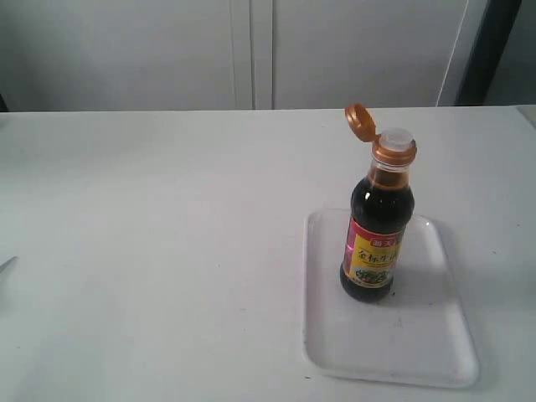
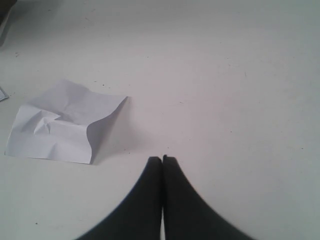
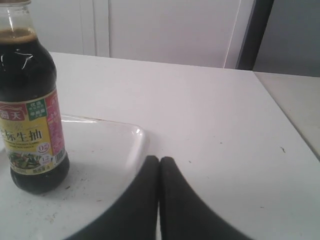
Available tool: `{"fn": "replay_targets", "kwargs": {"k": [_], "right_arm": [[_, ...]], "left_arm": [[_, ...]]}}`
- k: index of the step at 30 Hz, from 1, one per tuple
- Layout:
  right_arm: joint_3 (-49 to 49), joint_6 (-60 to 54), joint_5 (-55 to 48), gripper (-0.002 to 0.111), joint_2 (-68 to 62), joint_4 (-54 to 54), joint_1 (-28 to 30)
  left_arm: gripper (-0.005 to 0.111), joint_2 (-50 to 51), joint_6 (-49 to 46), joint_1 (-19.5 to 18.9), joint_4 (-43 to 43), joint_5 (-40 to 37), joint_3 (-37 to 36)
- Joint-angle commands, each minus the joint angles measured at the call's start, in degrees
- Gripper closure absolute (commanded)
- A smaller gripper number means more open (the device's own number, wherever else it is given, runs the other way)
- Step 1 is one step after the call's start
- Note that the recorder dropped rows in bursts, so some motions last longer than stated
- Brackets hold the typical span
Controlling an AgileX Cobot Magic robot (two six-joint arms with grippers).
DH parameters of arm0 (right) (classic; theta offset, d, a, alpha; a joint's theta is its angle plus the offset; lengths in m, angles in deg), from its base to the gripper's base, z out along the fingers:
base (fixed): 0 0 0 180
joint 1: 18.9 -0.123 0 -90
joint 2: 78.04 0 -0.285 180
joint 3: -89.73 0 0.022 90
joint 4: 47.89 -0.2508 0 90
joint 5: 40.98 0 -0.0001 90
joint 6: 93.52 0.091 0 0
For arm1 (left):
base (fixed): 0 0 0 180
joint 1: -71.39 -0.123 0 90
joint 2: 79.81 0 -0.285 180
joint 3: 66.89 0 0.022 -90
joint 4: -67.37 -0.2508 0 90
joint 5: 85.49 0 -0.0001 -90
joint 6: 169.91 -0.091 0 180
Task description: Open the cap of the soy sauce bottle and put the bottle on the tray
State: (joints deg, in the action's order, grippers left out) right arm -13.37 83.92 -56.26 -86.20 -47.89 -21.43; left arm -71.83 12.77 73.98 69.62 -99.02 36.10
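The soy sauce bottle [image 1: 377,230] stands upright on the white tray [image 1: 435,335], dark liquid inside and a red-and-yellow label on its front. Its copper-gold cap [image 1: 361,122] is flipped back on its hinge, showing the white spout [image 1: 397,138]. Neither gripper appears in the exterior view. In the right wrist view the bottle [image 3: 31,105] stands on the tray [image 3: 120,135], and my right gripper [image 3: 159,160] is shut and empty over the tray's rim, apart from the bottle. My left gripper [image 2: 162,159] is shut and empty over bare table.
A crumpled sheet of white paper [image 2: 62,122] lies on the table near the left gripper. The white table [image 1: 151,251] meets a pale wall behind. A table edge [image 3: 285,115] runs close to the right gripper's side, with a dark post [image 1: 490,50] beyond.
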Motion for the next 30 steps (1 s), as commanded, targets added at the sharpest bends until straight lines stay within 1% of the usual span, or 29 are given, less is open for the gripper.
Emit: {"fn": "replay_targets", "kwargs": {"k": [1,30], "right_arm": [[0.31,0.25,-2.28,0.108,0.38,1.37,0.24],[0.31,-0.19,-2.98,0.108,0.38,1.37,0.24]], "left_arm": [[0.107,-0.19,0.02,-0.28,0.73,0.21,-0.21],[0.107,-0.19,-0.08,-0.28,0.73,0.21,-0.21]]}}
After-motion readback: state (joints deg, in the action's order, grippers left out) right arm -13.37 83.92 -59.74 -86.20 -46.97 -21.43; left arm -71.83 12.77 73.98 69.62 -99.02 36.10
